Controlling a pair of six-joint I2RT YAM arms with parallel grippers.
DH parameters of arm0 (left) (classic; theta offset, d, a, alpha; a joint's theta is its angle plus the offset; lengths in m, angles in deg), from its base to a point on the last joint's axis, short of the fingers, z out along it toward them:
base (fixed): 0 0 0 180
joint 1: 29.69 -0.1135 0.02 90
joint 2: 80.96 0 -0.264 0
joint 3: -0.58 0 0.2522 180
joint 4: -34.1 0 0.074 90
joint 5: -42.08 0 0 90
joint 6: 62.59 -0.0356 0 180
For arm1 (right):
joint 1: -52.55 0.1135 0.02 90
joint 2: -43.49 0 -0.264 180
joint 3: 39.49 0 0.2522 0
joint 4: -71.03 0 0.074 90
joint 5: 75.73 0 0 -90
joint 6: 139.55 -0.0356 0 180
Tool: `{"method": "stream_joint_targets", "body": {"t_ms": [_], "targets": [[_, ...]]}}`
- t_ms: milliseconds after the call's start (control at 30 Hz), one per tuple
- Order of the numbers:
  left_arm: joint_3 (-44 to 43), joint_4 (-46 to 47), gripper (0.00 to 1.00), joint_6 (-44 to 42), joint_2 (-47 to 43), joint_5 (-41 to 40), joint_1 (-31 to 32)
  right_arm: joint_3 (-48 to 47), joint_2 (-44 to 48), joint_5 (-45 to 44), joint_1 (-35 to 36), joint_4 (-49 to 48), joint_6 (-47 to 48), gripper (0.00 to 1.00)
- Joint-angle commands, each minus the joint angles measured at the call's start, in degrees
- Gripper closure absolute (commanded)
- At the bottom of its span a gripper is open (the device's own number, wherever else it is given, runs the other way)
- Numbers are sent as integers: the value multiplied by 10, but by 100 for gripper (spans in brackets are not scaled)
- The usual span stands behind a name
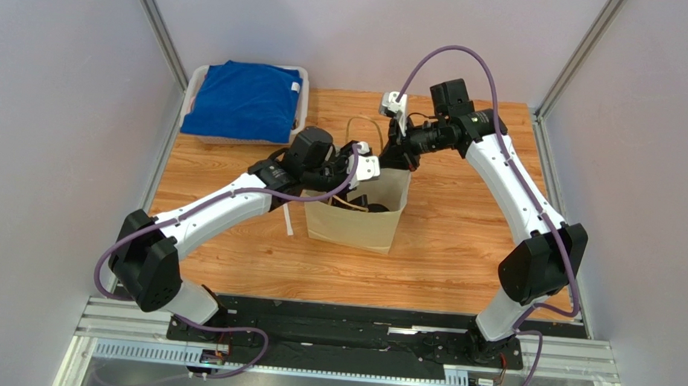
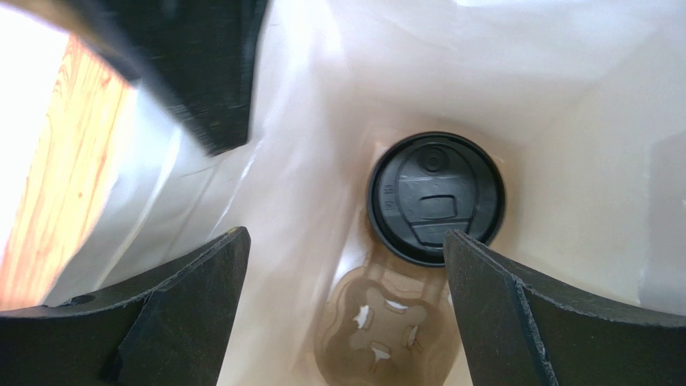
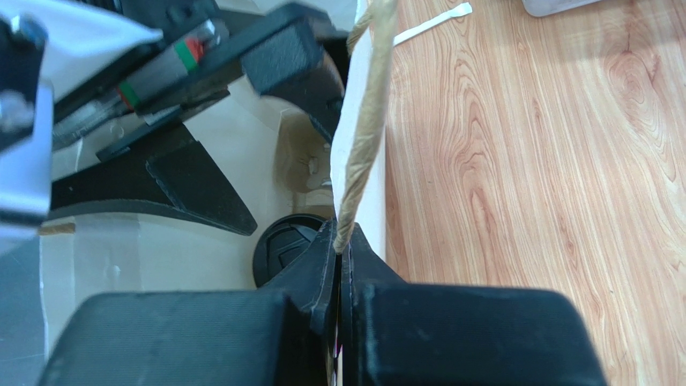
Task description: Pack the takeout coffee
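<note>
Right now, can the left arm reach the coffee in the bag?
Probably yes. The left gripper hangs open inside the paper bag, and the coffee sits just below it, lid uncovered. The right gripper pinches the bag's rim, holding the mouth open.

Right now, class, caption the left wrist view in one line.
Open left claw inside the paper bag, above the lidded takeout coffee in its pulp tray.

Wooden table (image 1: 461, 256) carries a paper bag (image 1: 359, 226), white straw (image 1: 288, 218) and cloth-filled bin (image 1: 303, 95).
</note>
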Motion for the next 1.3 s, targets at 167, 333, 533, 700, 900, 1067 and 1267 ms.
{"method": "stream_joint_targets", "body": {"t_ms": [167, 333, 533, 700, 900, 1067, 1267], "targets": [[-78, -19, 2, 71, -58, 20, -27, -6, 20, -12, -4, -1, 17, 100], [-115, -54, 1, 94, -77, 0, -30, -13, 13, -13, -11, 1, 17, 100], [-166, -94, 1, 159, -83, -24, -55, -16, 11, -16, -16, 2, 18, 100], [-233, -137, 1, 249, -82, -125, -87, -28, 5, -22, -24, 4, 17, 100], [-342, -306, 1, 399, -42, -292, -148, -43, -3, -25, -32, 8, 17, 100], [-242, -327, 1, 484, -38, -223, -243, -44, -9, -29, -34, 8, 24, 100], [-174, -308, 12, 481, 10, -218, -255, -55, -21, -48, -34, 12, 24, 94]]}}
